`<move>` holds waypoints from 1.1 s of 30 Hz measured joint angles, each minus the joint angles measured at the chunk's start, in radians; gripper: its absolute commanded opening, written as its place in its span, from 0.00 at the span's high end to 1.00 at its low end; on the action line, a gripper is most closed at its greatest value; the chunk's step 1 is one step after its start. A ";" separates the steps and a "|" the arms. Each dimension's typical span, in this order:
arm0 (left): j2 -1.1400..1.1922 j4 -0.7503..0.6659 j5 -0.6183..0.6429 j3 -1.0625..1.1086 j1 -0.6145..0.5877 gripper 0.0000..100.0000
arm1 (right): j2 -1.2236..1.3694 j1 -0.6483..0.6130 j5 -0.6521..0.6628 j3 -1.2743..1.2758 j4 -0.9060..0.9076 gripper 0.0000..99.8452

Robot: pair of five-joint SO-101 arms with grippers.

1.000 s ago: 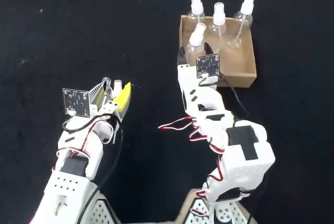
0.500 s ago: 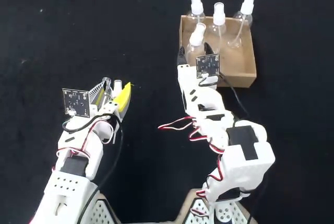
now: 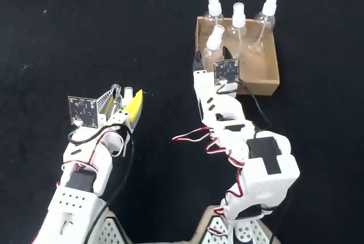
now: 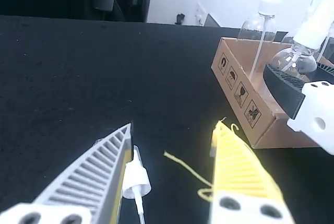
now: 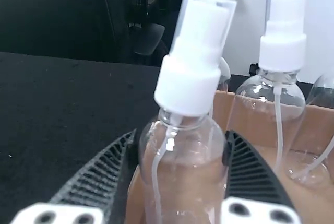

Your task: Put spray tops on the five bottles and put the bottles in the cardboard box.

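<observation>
The right claw (image 5: 180, 156) is closed around the round belly of a clear plastic bottle with a white spray top (image 5: 182, 130), one ribbed finger on each side. It holds the bottle over the near corner of the shallow brown cardboard box (image 3: 267, 87), on the side toward the other arm.

I judge the step in hand to be setting this bottle down in the box. To do it well, lower the bottle until its base sits flat on the box floor. Then part the fingers only enough to free it, and lift straight up so that the tall spray top is not knocked.

Three more clear capped bottles (image 3: 238, 16) stand near, along the far side of the box, inside it as best I can tell, so drifting that way should be avoided.

The left claw (image 4: 172, 130) is part open and holds nothing, low over the black desk (image 3: 85, 28) and well apart from the box. A loose white spray top (image 4: 136, 174) lies on the desk just beside its grey finger.
</observation>
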 measured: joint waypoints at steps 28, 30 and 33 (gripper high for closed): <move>0.000 0.000 0.000 0.000 0.000 0.76 | -0.008 -0.012 0.000 0.037 -0.009 0.62; 0.000 0.000 0.000 0.000 0.000 0.76 | -0.034 -0.012 0.000 0.052 -0.009 0.62; 0.000 0.000 0.000 0.000 0.000 0.76 | -0.094 -0.012 0.000 0.074 -0.009 0.62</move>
